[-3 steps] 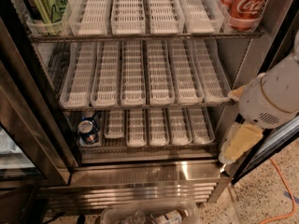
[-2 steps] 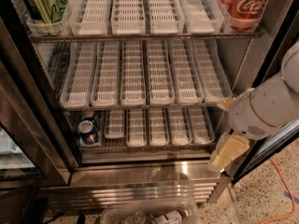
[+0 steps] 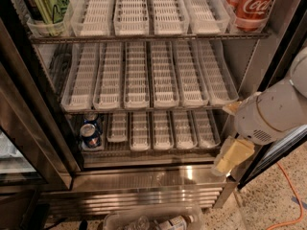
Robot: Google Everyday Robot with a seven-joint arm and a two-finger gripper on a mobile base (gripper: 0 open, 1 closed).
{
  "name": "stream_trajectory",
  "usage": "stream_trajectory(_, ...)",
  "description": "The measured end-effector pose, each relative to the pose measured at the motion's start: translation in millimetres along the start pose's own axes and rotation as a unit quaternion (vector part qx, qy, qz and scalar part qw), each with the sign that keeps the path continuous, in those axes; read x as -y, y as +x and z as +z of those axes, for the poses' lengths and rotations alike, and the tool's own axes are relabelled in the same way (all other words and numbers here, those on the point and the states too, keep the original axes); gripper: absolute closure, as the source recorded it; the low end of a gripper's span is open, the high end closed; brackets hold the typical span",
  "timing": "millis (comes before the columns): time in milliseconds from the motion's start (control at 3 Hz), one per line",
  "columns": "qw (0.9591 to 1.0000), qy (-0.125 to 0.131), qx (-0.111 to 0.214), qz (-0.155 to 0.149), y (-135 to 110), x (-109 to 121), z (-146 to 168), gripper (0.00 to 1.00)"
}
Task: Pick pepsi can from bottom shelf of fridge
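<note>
The step in hand, as we read it, is the reach: the gripper [image 3: 221, 166] hangs outside the fridge [image 3: 144, 181], low at the right front corner, level with the steel base and well apart from the pepsi can [image 3: 90, 133]. It is wide open; what is plain is that the can is not in it. The can stands upright at the far left end of the bottom shelf [image 3: 153, 152], in the leftmost lane, close to the left wall, with a row of short white trays [image 3: 163, 128] between it and the arm. To do this well we would want to carry the gripper across the whole front of the shelf first, keeping it outside the opening, and only then turn it inward, so that it meets the can head-on rather than sweeping sideways over the trays. The gap under the middle shelf [image 3: 148, 110] looks low, so we would keep the wrist level and enter below that rack's front edge. We would keep it wide open going in, straddle the can at mid-height below its silver rim, and close only when it sits centred. The wall just beside the can leaves little room on that side, so we judge a slight approach from the right to be safer. A nudge could tip the can backward.
</note>
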State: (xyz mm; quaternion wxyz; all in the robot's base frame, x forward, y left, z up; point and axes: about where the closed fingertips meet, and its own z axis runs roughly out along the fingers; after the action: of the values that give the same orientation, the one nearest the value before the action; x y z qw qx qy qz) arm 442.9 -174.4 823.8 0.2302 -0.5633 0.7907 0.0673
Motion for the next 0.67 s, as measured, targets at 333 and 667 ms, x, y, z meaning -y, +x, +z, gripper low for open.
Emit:
stream_trajectory(333, 0.9993, -0.004, 0.023, 0.03, -8.3, -26.5, 28.7, 0.0)
stream_trajectory(667, 0.9968, -0.019, 0.067, 0.038, -22.3, -61.2, 85.3, 0.0)
